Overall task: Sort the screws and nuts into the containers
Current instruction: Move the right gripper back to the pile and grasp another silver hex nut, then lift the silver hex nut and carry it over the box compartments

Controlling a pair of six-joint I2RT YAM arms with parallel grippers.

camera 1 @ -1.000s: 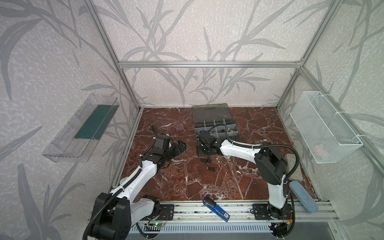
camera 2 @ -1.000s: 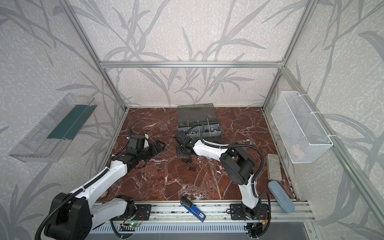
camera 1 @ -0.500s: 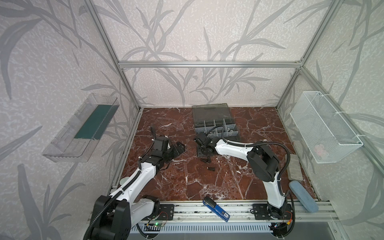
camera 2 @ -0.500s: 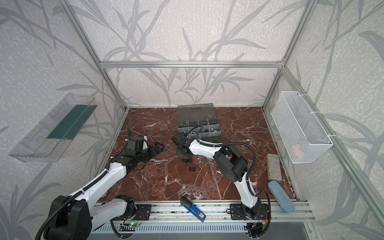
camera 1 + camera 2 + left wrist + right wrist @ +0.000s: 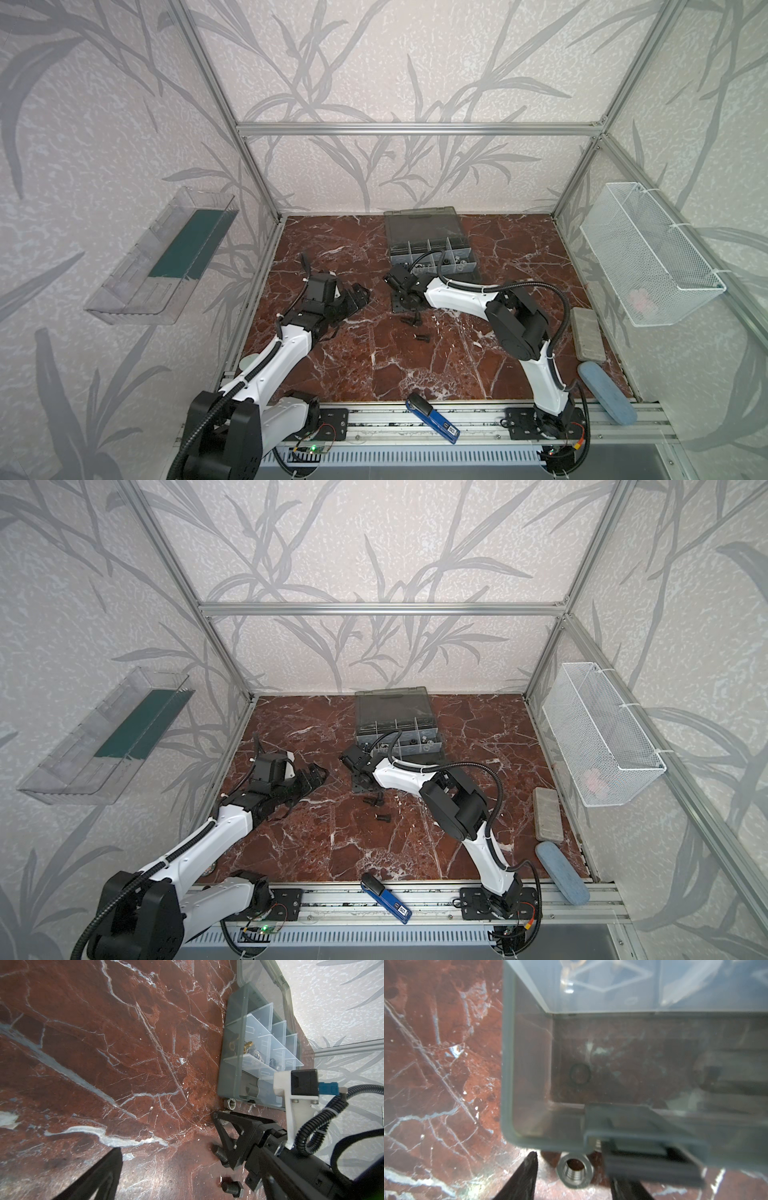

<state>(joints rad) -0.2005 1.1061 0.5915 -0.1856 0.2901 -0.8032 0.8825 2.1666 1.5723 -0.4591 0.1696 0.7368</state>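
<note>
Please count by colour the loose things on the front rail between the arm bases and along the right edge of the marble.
Blue: 2, the dark blue tool and the pale blue case
Grey: 1, the block
Total: 3

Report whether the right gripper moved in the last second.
Yes: in both top views the right gripper has edged left along the front of the organiser case, toward its left corner.
</note>
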